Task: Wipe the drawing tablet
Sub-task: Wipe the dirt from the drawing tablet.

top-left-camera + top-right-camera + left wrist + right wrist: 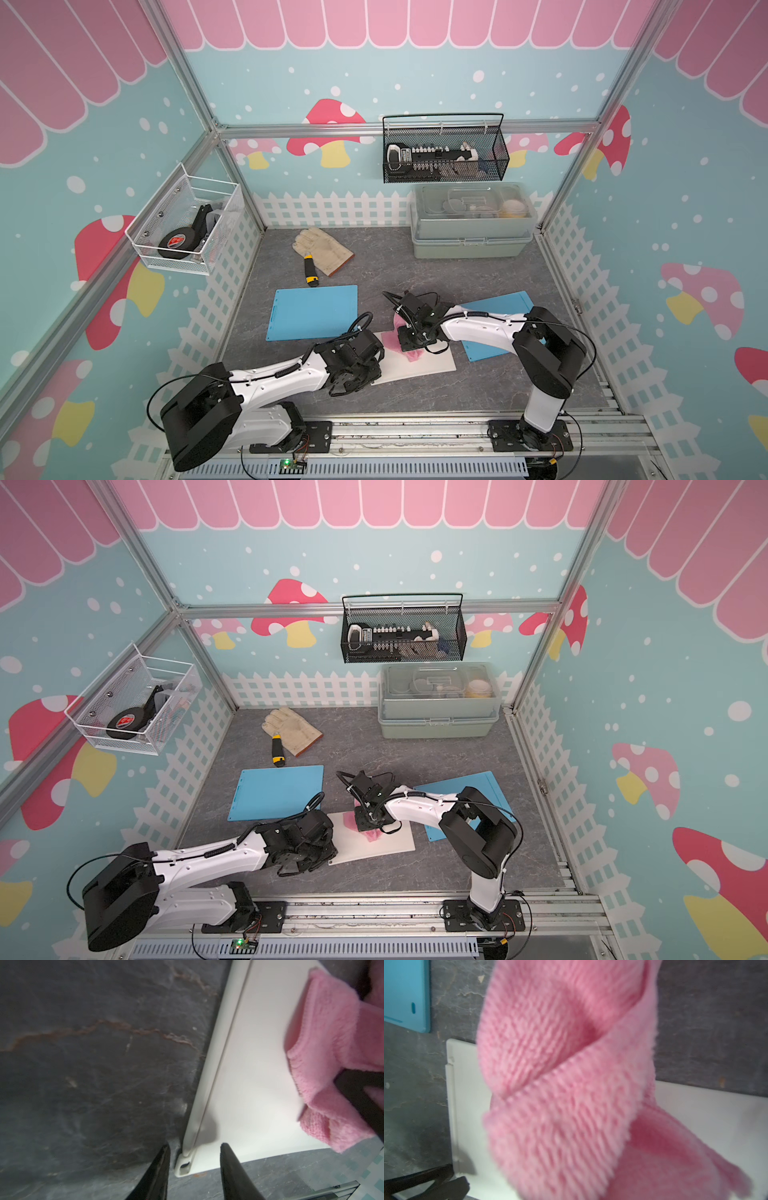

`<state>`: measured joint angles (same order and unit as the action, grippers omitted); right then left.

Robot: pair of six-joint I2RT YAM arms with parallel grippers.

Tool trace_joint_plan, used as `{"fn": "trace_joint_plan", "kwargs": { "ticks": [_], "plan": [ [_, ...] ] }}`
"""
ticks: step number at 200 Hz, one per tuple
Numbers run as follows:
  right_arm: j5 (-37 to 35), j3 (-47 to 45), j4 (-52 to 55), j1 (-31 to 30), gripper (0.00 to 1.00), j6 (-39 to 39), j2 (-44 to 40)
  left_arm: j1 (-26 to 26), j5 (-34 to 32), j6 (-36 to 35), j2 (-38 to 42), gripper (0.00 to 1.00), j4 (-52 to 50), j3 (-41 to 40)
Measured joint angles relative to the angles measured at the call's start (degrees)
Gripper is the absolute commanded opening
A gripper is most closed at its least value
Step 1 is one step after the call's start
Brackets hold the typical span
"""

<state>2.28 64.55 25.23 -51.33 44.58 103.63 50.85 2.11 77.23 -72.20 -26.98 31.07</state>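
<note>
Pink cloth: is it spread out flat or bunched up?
Bunched up: the pink cloth shows thick folds in both wrist views, over the white tablet.

A staged robot test booth, not a lived-in room: an aluminium frame [540, 126] boxes in a slate-patterned table [395, 266], and the walls are printed sheets with cartoon mushrooms [328, 112] and a white picket fence [332, 208]. Arm bases [316, 434] bolt to a rail [415, 432] along the bottom edge. A white basket [162, 208] at left and a black basket [444, 176], upper centre, hold what look like workshop tools.
</note>
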Motion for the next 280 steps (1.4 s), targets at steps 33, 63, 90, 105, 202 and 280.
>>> {"fn": "trace_joint_plan", "kwargs": {
  "ticks": [33, 63, 90, 105, 202, 280],
  "plan": [
    [4.85, 2.89, -3.43, -1.38, 0.0, 0.7, 3.5, 0.31, -0.44, 0.61, -0.72, 0.29, 1.01, -0.09],
    [8.48, 8.0, -7.82, -4.59, 0.0, 2.03, 8.04, 0.31, -0.61, 1.01, 0.15, 0.26, 1.73, -1.14],
    [10.82, 7.78, -10.73, -4.5, 0.0, 3.67, 9.49, 0.31, -0.72, 1.9, 1.22, 0.25, 2.6, -2.27],
    [11.34, 5.75, -12.15, -2.73, 0.0, 4.04, 8.72, 0.33, -0.81, 2.12, 1.46, 0.25, 2.89, -2.6],
    [11.52, 7.85, -11.45, -4.33, 0.0, 2.8, 8.66, 0.46, -1.07, 2.25, 0.04, 0.24, 3.52, -1.73],
    [7.06, -5.42, -6.91, 6.95, 0.0, -0.02, -12.61, -0.2, -2.29, 1.57, -0.5, 0.42, -5.18, 5.05]
  ]
}}
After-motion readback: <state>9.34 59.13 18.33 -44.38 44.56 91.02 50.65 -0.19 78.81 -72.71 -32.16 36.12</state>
